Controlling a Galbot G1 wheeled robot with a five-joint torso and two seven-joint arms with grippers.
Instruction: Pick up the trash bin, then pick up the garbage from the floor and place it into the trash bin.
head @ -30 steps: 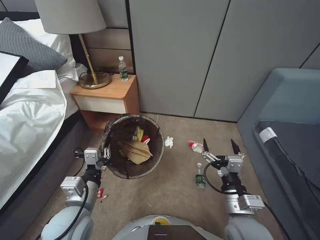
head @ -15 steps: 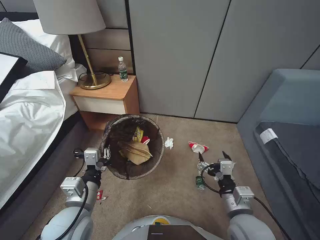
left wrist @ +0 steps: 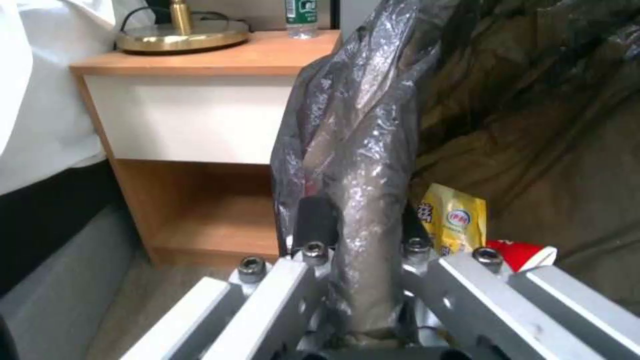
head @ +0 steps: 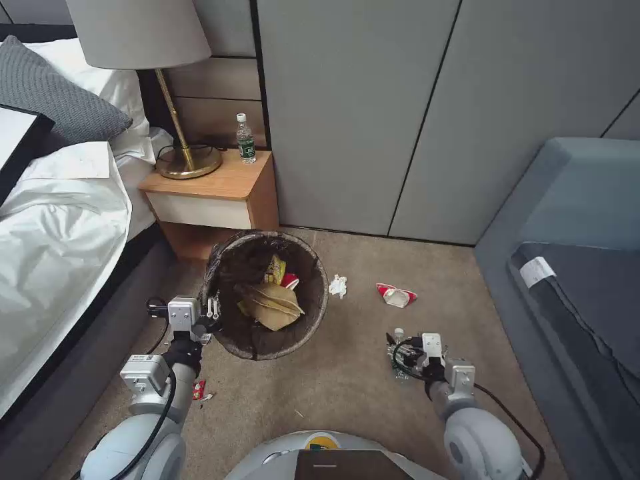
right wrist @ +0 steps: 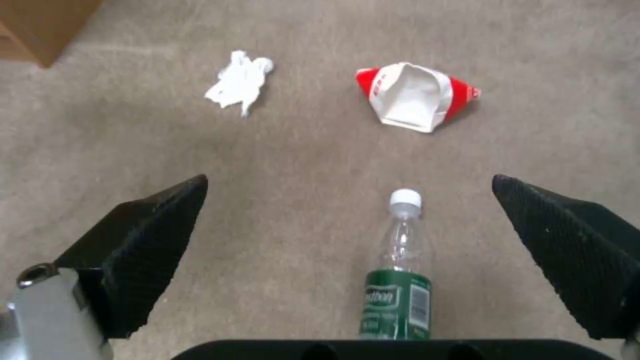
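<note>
We see open carpet (head: 360,387) between the trash bin (head: 267,297) and the grey sofa (head: 567,267). On this carpet lie a white tissue (head: 338,286), a crushed red-and-white cup (head: 396,295) and a small bottle (right wrist: 399,270), each apart from the others, with bare carpet around them. The right gripper (right wrist: 350,250) stands with its fingers wide apart on both sides of the bottle, and nothing blocks them. The nightstand (head: 213,193) and the bed (head: 60,253) close the left side. The left gripper (left wrist: 360,230) is clamped on the bin's rim.
</note>
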